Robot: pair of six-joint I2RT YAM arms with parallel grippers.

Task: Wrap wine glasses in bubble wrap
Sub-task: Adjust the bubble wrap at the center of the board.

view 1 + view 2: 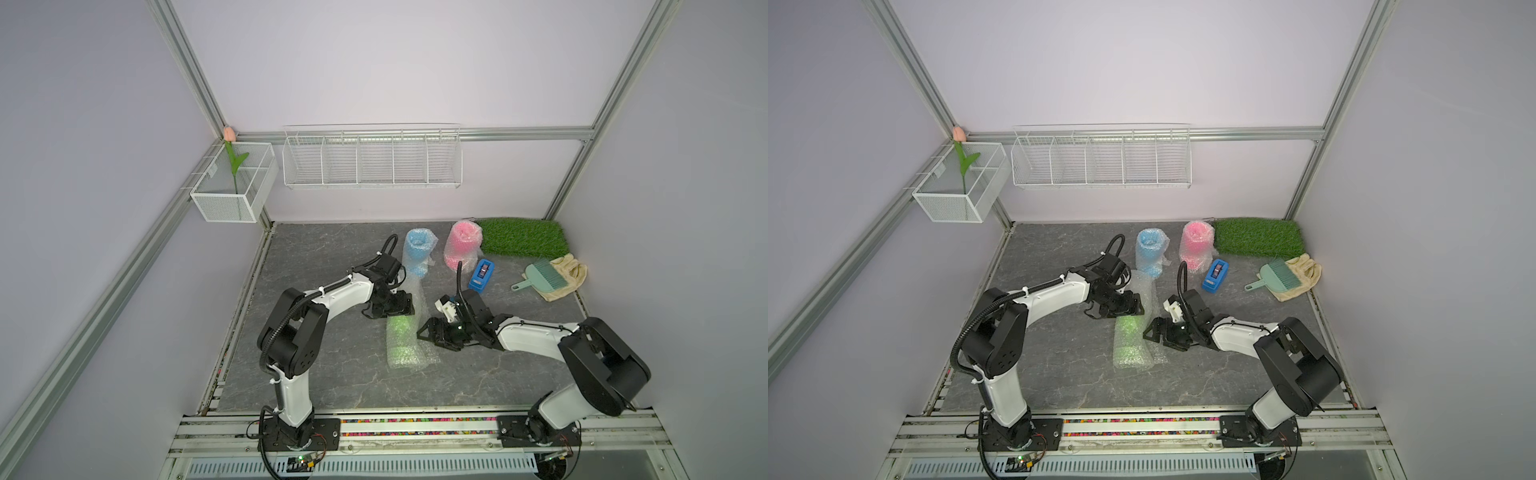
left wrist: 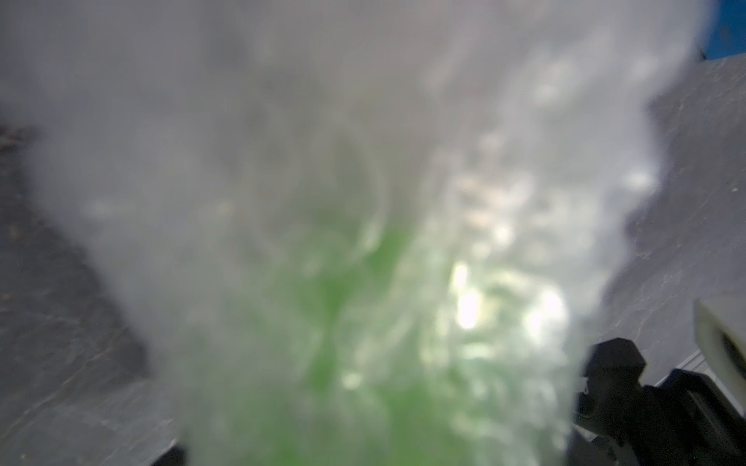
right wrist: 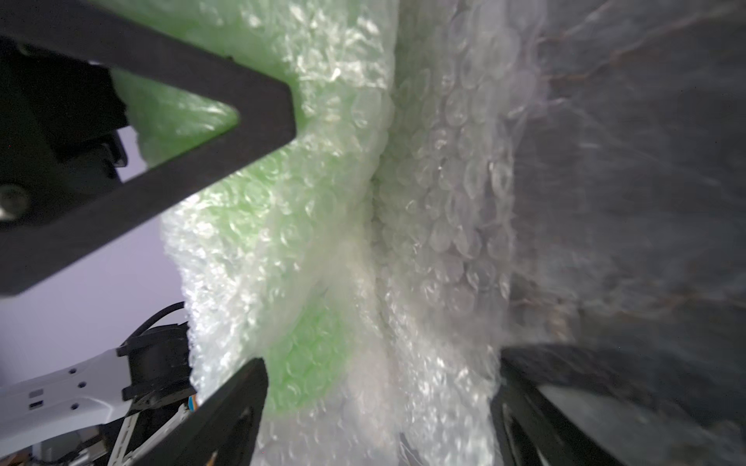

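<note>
Bubble wrap (image 1: 405, 343) is rolled around the lime green wine glass (image 3: 306, 355), which lies mid-table in both top views. A loose tail of wrap (image 1: 415, 291) runs back toward the blue wrapped glass (image 1: 419, 251). The pink wrapped glass (image 1: 462, 245) stands beside the blue one. My left gripper (image 1: 395, 316) sits over the far end of the green bundle. One of its black fingers (image 3: 242, 101) rests on the wrap and the rest is hidden. My right gripper (image 3: 379, 403) is open at the bundle's right side (image 1: 420, 334), with wrap between its spread fingers.
A blue tape dispenser (image 1: 481, 275) lies just behind the right arm. An artificial-grass mat (image 1: 521, 237), a teal hand brush (image 1: 540, 277) and a cream cloth (image 1: 571, 272) fill the back right corner. A wire rack (image 1: 372, 158) and a mesh basket (image 1: 235, 187) hang on the walls.
</note>
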